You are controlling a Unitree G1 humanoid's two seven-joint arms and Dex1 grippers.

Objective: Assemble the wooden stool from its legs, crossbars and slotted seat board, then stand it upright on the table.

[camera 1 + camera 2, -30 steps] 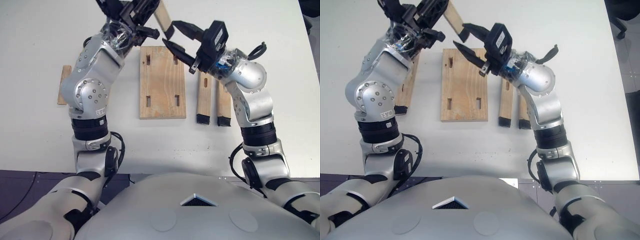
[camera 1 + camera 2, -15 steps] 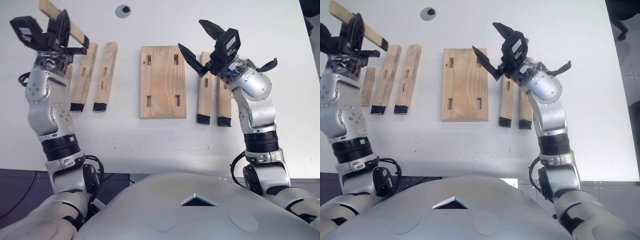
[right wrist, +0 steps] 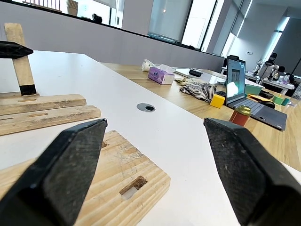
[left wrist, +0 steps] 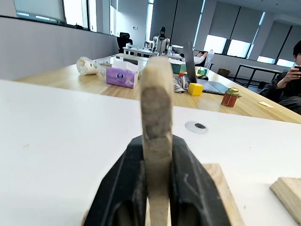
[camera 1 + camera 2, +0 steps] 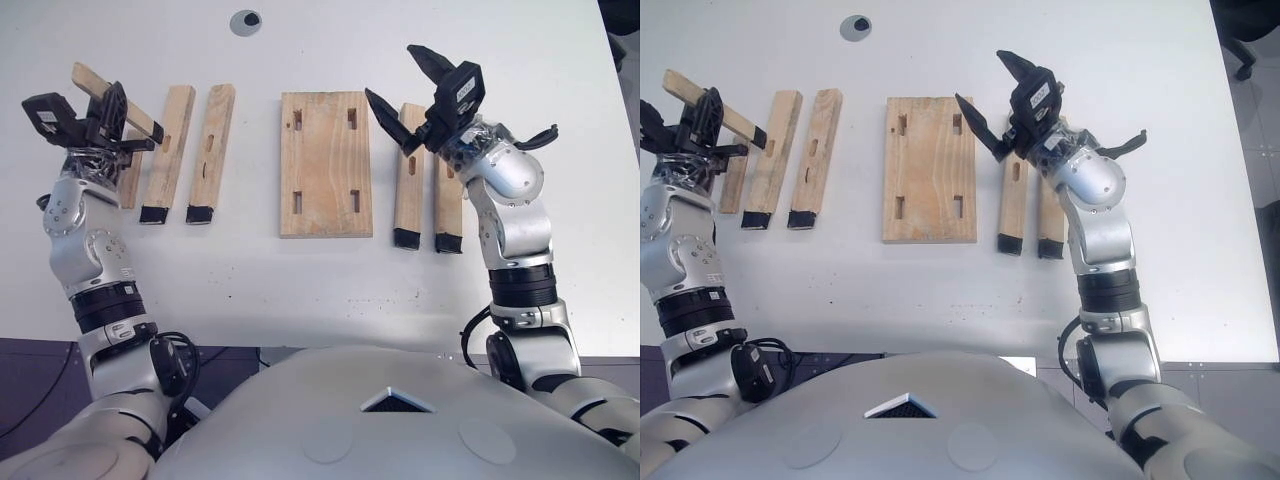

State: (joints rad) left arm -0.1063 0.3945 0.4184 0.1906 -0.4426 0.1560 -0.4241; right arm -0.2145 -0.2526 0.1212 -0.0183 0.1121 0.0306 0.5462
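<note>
Left claw [image 5: 105,112] pinches pale wooden crossbar with black tip [image 5: 93,81], aloft far left, long axis crosswise | slotted rectangular wooden seat board [image 5: 325,165] flat on white surface [image 5: 300,280], well rightward | right claw [image 5: 390,70] spread, nearer board.

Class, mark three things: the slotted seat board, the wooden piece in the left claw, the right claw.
slotted seat board [image 5: 325,165]: left eye view, bare middle between slots.
wooden piece [image 5: 90,80]: left eye view, free upper end.
right claw [image 5: 391,71]: left eye view, midway between fingertips.
</note>
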